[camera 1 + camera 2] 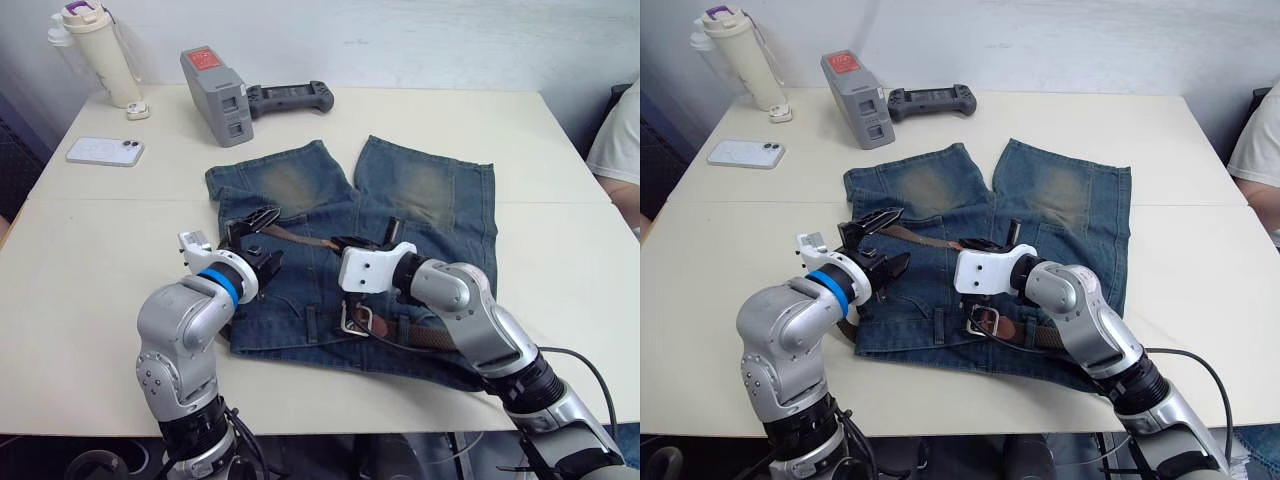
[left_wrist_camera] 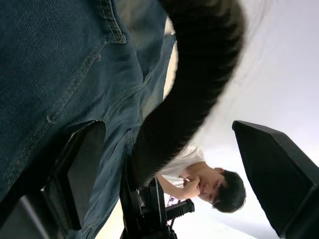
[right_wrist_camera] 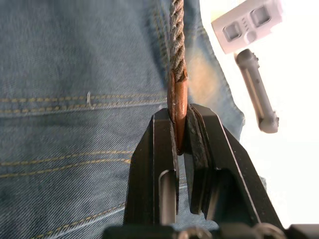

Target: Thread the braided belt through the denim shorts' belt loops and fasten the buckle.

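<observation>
The denim shorts [image 1: 420,190] lie flat on the table with the waistband towards me and the legs pointing away. The braided belt [image 1: 300,238] crosses the seat of the shorts. Its silver buckle [image 1: 357,320] rests on the waistband, close to a belt loop [image 1: 313,325]. My right gripper [image 3: 179,119] is shut on the belt's tan leather tip [image 3: 178,99], held above the denim. My left gripper [image 1: 265,238] stands open at the left of the shorts, and the dark strap [image 2: 184,99] passes between its spread fingers.
At the back of the table stand a grey device with a red label [image 1: 218,95], a black controller [image 1: 292,97], a white phone [image 1: 105,151] and a cream bottle [image 1: 100,50]. A person [image 1: 620,140] sits at the right edge.
</observation>
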Tool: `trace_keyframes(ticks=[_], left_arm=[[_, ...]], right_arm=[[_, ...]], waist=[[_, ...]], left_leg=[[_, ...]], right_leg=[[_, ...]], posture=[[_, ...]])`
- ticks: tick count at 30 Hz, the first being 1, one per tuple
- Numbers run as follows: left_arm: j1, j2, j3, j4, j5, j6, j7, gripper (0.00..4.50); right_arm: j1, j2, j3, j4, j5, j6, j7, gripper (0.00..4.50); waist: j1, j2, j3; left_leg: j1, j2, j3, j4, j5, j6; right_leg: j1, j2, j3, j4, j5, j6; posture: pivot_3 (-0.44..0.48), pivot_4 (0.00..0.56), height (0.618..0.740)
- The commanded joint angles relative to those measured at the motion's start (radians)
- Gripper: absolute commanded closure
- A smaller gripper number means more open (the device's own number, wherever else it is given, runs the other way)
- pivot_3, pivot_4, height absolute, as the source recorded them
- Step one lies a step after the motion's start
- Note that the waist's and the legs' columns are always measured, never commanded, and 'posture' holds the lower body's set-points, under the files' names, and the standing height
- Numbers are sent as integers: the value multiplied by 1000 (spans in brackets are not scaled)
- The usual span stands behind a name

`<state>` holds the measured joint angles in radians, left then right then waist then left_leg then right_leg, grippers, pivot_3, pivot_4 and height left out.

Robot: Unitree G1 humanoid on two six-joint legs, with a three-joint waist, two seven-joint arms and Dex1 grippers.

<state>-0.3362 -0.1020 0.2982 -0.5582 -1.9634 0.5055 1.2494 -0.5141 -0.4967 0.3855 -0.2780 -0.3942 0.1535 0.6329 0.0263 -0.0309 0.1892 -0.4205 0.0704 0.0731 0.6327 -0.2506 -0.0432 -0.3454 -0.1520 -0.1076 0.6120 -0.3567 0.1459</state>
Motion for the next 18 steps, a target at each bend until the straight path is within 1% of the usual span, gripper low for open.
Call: trace_keyframes(ticks=[1,2,12,13,14,15,18], left_arm=[[-14,-6,-1,-5,-9,13,-17,1163],[-16,-7,0,-2,-9,15,-17,1472],[-42,-29,-9,6,-9,4,-1,1472],[-42,-30,-10,3,-9,3,0,1992],[-41,-31,-11,1,-9,3,0,2217],[-40,-31,-12,-1,-9,4,0,2749],[-37,-32,-9,-4,-9,-1,4,4006]], right_arm=[[9,13,-22,-61,9,-5,1,4500],[11,16,-21,-66,10,-2,3,4500],[25,20,-26,-87,8,13,13,4500],[26,20,-26,-88,8,14,13,4500],[27,19,-27,-89,8,15,13,4500],[27,19,-27,-89,8,16,14,4500],[29,13,-36,-86,10,15,13,4500]], waist=[[0,0,0],[0,0,0],[0,0,0],[0,0,0],[-1,0,0],[-1,0,0],[0,0,0]], left_leg=[[0,0,0,0,0,0],[0,0,0,0,0,0],[0,0,0,0,0,0],[0,0,0,0,0,0],[0,0,0,0,0,0],[0,0,0,0,0,0],[0,0,0,0,0,0]], right_leg=[[0,0,0,0,0,0],[0,0,0,0,0,0],[0,0,0,0,0,0],[0,0,0,0,0,0],[0,0,0,0,0,0],[0,0,0,1,0,0],[0,0,0,1,0,0]], posture=[[0,150,740],[0,150,740],[0,150,740],[0,150,740],[0,150,740],[0,150,740],[0,150,740]])
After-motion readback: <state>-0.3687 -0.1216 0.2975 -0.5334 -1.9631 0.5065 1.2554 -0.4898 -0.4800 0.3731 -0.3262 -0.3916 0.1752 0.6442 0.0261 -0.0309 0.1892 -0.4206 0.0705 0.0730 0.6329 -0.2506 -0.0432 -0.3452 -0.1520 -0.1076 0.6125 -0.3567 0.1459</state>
